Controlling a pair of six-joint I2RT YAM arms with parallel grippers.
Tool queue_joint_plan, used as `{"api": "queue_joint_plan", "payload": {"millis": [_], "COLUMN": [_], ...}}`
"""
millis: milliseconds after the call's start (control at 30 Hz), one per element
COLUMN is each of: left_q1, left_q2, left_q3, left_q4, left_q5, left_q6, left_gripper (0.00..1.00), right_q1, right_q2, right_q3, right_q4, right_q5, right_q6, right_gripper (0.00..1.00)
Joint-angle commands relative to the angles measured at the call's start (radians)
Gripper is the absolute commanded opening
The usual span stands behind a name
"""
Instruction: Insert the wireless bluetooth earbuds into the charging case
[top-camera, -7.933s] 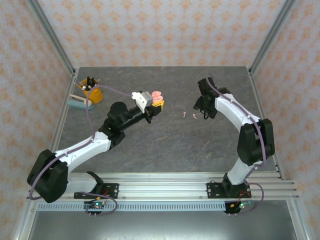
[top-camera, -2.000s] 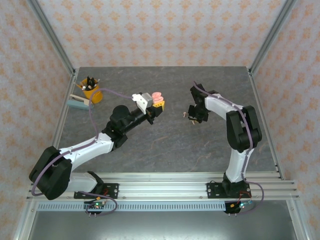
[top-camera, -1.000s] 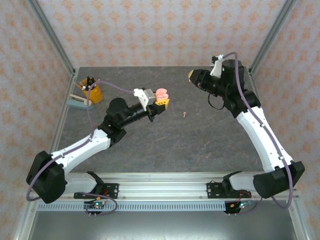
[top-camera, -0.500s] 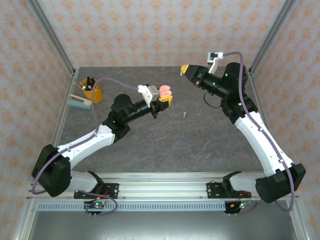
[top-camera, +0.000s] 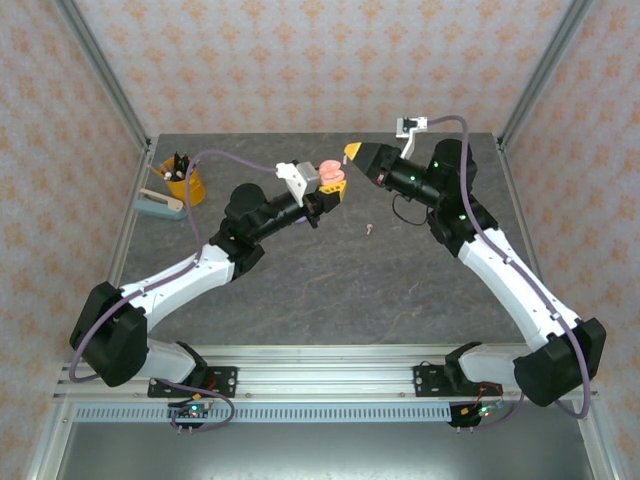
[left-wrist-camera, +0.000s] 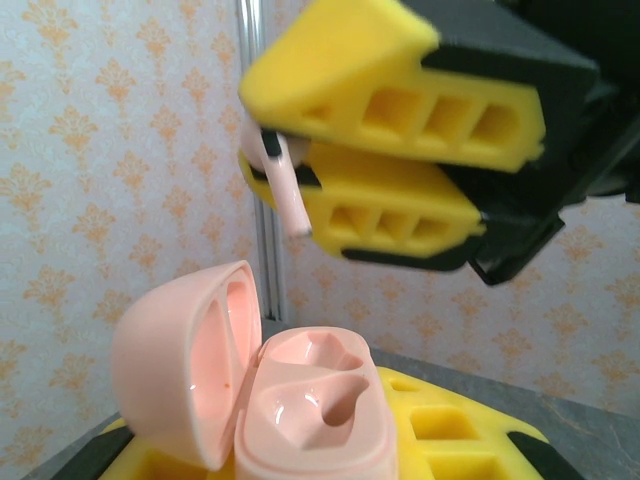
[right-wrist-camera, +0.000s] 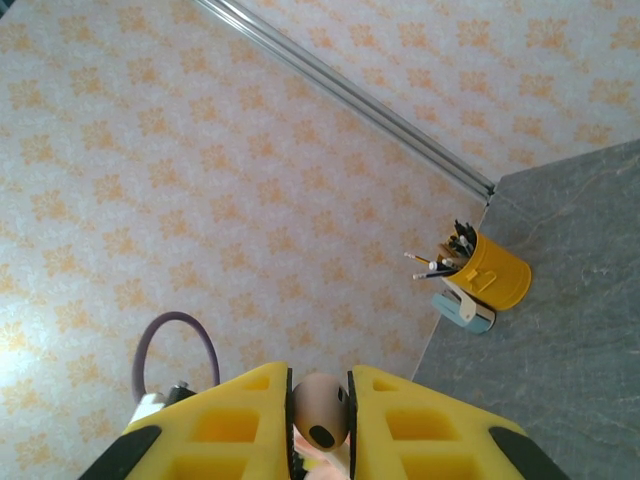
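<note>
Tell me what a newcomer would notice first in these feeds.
The left gripper holds an open pink charging case in mid-air, both sockets empty. Close above it, the right gripper pinches a pink earbud, stem angled down toward the case. A stray earbud lies on the table.

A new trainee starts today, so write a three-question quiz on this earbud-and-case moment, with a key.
1. True or false: the pink charging case in the left gripper has its lid open.
2. The right gripper pinches: A) a pink earbud; B) a pen; C) nothing.
3. Fill in: a loose earbud lies on the ___.
Key: 1 true; 2 A; 3 table.
</note>
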Motion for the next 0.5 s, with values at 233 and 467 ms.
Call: {"api": "queue_joint_plan", "payload": {"millis": [233, 467], "left_q1": [-0.009, -0.009], "left_q2": [0.009, 0.009], "left_q3": [0.044, 0.044], "left_q4": [0.052, 0.047], "left_q5": [-0.015, -0.016], "left_q6": [-0.001, 0.004], "left_gripper": [0.00, 0.00], "right_q1": [0.025, 0.035], "right_q2": [-0.038, -0.042], "right_q3": [-0.031, -0.038], "right_q4": [0.083, 0.075], "right_q5": [-0.020, -0.027], "right_q6": [0.033, 0.032], "right_gripper": [0.19, 0.18]}}
